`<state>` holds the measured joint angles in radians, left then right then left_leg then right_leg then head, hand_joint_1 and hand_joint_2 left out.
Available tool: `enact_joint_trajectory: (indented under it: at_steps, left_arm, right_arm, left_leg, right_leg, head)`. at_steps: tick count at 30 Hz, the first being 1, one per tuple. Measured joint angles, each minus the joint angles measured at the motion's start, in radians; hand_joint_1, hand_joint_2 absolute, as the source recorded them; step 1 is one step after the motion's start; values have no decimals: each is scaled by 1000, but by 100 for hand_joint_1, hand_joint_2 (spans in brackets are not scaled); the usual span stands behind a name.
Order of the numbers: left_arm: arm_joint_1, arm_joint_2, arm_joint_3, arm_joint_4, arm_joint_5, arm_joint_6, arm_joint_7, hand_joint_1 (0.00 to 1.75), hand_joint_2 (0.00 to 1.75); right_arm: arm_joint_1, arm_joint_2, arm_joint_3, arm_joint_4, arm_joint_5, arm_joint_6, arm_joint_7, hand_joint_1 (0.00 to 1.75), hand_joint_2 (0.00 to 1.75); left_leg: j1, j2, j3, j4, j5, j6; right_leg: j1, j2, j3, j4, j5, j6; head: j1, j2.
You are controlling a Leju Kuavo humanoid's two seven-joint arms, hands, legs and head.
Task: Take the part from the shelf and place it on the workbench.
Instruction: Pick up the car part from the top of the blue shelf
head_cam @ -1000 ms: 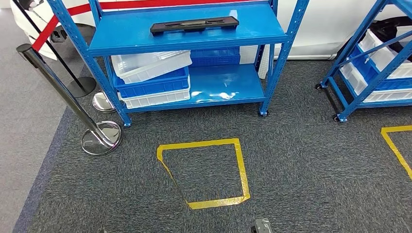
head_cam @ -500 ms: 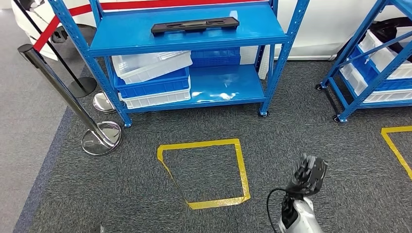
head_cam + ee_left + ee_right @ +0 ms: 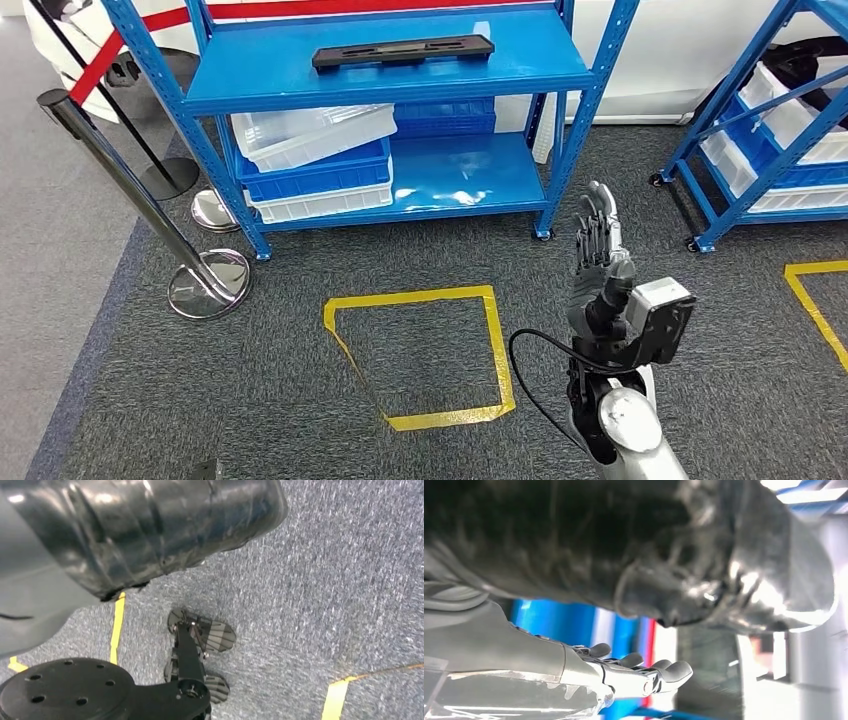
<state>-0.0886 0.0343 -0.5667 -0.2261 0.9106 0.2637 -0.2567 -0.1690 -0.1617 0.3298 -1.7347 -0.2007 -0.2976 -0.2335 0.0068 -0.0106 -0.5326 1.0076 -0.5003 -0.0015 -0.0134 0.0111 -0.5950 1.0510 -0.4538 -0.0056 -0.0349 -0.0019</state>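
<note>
1. One right robot hand (image 3: 598, 240) shows in the head view, raised with its fingers straight and slightly apart, holding nothing. The long flat black plastic part (image 3: 402, 52) lies well beyond and left of it, on the top board of the blue metal shelf rack (image 3: 390, 85). A yellow tape square (image 3: 420, 352) marks the grey carpet just left of the robot hand.
2. Left wrist view: grey carpet and yellow tape lines lie below; whether the left robot hand's fingers are apart or together, I cannot tell.
3. Right wrist view: the right robot hand (image 3: 634, 672) has its fingers extended and empty, with the blurred blue rack beyond.
4. Risk, as I judge it: reaching from this far could clip the rack's blue upright (image 3: 585, 120) or nudge the part away from the robot hand.
</note>
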Motion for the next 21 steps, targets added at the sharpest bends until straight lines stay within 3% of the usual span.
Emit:
enact_joint_trajectory:
  at_steps: [9,21]
  left_arm:
    - [-1,1,-23,1,-9,-1,-2,0,0]
    - [0,6,-38,3,-4,-11,8,0,0]
  right_arm:
    - [17,-44,68,-202,21,-6,40,0,0]
    - [24,-75,110,-276,20,-30,64,0,0]
  left_leg:
    - [0,0,0,0,0,0]
    - [0,0,0,0,0,0]
  right_leg:
    - [0,0,0,0,0,0]
    - [1,0,0,0,0,0]
  head:
    - [0,0]
    - [0,0]
